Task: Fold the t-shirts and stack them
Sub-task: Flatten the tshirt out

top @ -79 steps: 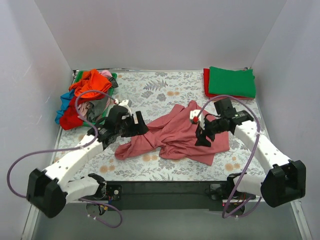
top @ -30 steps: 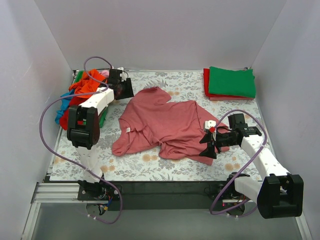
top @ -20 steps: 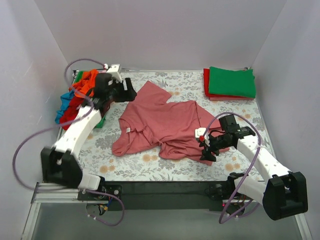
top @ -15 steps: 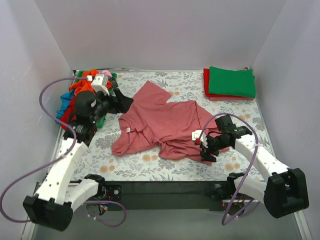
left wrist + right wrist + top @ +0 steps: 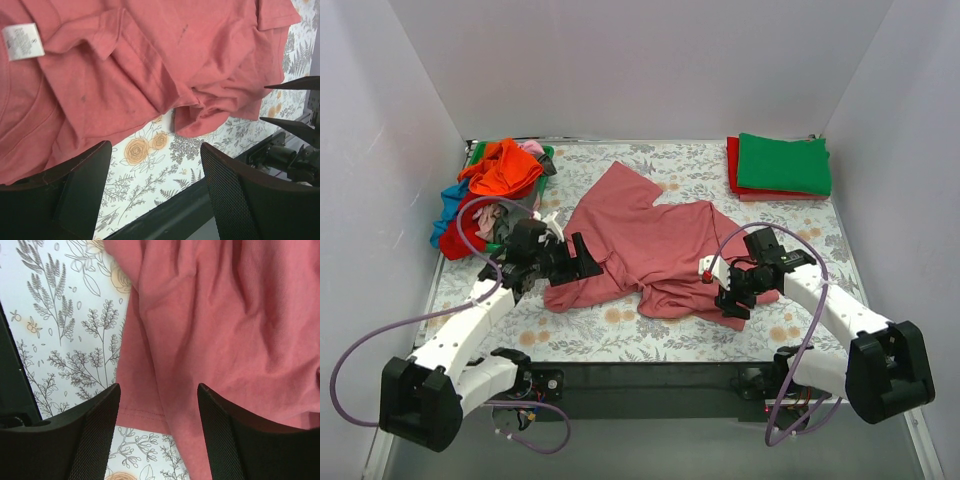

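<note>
The dusty-rose t-shirt (image 5: 655, 240) lies rumpled and partly spread on the floral cover, its white neck tag (image 5: 22, 41) showing in the left wrist view. My left gripper (image 5: 584, 263) hovers open at the shirt's near left edge; its fingers (image 5: 75, 195) frame bare floral cover and hold nothing. My right gripper (image 5: 729, 299) hangs open over the shirt's near right hem (image 5: 140, 412), with cloth and cover between its fingers (image 5: 235, 435). A green tee folded on a red one (image 5: 783, 165) sits at the back right. Several loose t-shirts (image 5: 492, 190) are heaped at the back left.
The floral table covering (image 5: 570, 325) ends at a black front rail (image 5: 650, 375). White walls close in the left, back and right sides. The right gripper's pointed fingertips (image 5: 295, 105) show at the right edge of the left wrist view.
The left arm swung from the back-left pile down to the shirt's near left edge, and its jaws narrowed slightly. The right gripper came down toward the near hem. The shirt stayed put.
</note>
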Action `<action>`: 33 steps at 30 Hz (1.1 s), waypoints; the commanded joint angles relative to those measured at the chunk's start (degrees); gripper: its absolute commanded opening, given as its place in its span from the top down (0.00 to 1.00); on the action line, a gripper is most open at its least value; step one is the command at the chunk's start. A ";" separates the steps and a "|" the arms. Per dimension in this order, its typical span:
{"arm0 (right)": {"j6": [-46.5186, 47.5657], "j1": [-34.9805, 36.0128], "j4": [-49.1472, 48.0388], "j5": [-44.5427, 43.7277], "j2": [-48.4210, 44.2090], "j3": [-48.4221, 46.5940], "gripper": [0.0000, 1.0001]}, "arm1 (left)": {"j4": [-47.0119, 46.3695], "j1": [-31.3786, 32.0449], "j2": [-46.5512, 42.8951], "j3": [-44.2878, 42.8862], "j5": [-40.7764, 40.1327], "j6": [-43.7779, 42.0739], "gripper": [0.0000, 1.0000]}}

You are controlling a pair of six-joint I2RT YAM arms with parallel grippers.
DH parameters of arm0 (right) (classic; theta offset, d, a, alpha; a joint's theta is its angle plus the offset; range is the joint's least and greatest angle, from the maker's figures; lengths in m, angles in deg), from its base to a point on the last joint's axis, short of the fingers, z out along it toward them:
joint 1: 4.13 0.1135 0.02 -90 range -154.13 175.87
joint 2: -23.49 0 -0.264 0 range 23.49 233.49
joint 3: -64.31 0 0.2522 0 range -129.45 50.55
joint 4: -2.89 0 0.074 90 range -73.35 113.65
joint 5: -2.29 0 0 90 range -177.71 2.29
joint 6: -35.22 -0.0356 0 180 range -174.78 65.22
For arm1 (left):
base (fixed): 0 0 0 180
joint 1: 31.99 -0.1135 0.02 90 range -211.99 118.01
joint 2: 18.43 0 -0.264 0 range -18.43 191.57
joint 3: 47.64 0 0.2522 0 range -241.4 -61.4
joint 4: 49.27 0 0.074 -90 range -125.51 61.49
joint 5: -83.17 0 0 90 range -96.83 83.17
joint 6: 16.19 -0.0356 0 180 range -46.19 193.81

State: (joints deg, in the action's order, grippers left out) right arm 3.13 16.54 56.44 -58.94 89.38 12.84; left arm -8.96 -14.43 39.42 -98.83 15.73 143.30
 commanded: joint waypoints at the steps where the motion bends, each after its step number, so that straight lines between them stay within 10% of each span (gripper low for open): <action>1: -3.33 0.52 -1.73 -4.24 2.22 -2.36 0.31 | 2.01 3.95 2.88 -5.54 -5.15 -3.22 0.30; 13: 2.73 0.60 8.45 2.15 -3.57 -2.28 0.34 | 9.67 11.95 24.23 -19.26 -21.86 -22.08 0.40; 33: 3.27 3.85 5.48 0.50 -0.67 1.94 0.35 | -1.06 16.63 30.56 -17.85 -31.88 -46.20 0.43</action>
State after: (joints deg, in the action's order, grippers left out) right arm 5.84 19.71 62.86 -58.87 88.86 13.71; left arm -8.15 2.33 68.23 -116.19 -14.89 100.29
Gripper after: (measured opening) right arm 0.653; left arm 0.577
